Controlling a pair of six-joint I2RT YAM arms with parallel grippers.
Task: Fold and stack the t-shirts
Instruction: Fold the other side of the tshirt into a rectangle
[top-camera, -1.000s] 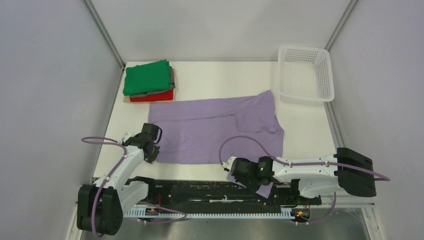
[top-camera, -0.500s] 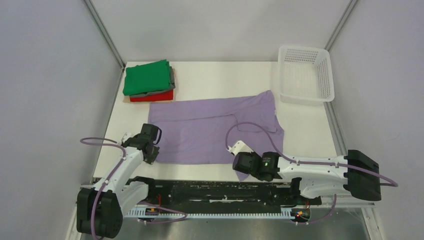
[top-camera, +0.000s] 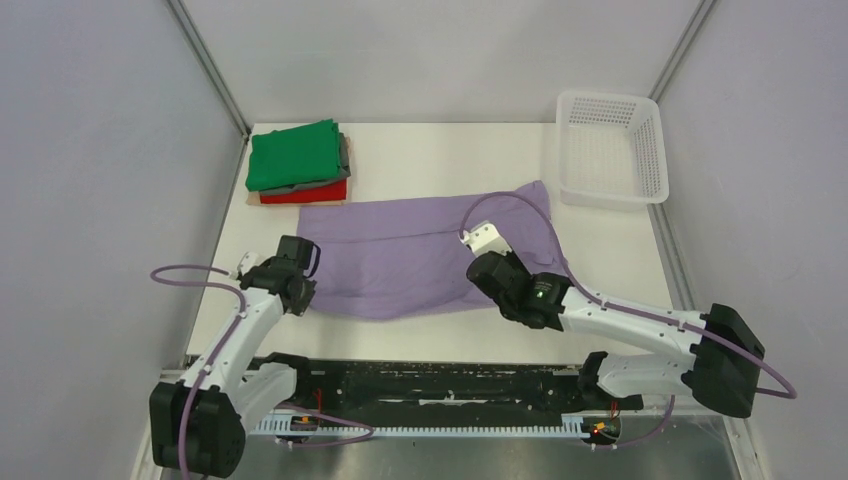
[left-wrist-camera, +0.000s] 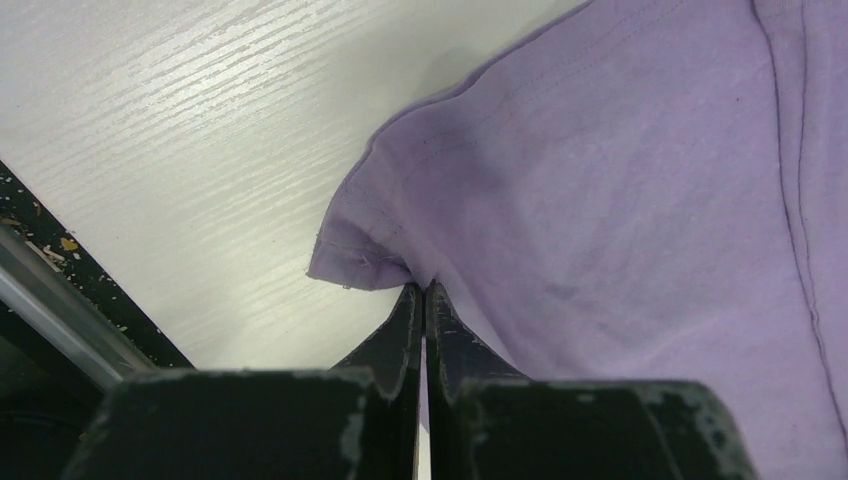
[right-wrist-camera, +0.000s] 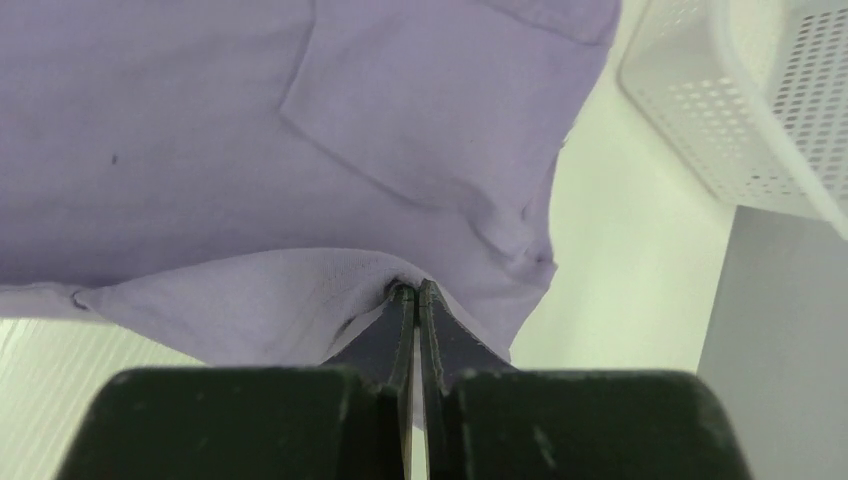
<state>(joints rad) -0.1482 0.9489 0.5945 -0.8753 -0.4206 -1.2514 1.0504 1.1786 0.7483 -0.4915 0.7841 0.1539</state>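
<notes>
The lavender t-shirt (top-camera: 400, 255) lies spread across the middle of the table, its near edge lifted and carried toward the far side. My left gripper (top-camera: 297, 297) is shut on its near left corner (left-wrist-camera: 365, 262). My right gripper (top-camera: 492, 268) is shut on its near right edge (right-wrist-camera: 300, 300), held above the shirt's right part. A stack of folded t-shirts sits at the far left: green (top-camera: 295, 155) on top, grey (top-camera: 343, 155) under it, then red (top-camera: 310, 193), beige at the bottom.
A white mesh basket (top-camera: 610, 150) stands at the far right, also in the right wrist view (right-wrist-camera: 760, 110). Bare white table (top-camera: 440, 145) lies between the stack and the basket. The black rail (top-camera: 420, 385) runs along the near edge.
The right gripper has moved away from the near edge, carrying the lavender shirt's near edge up and over. The left gripper moved only a little; the hanging flap by the rail is gone.
</notes>
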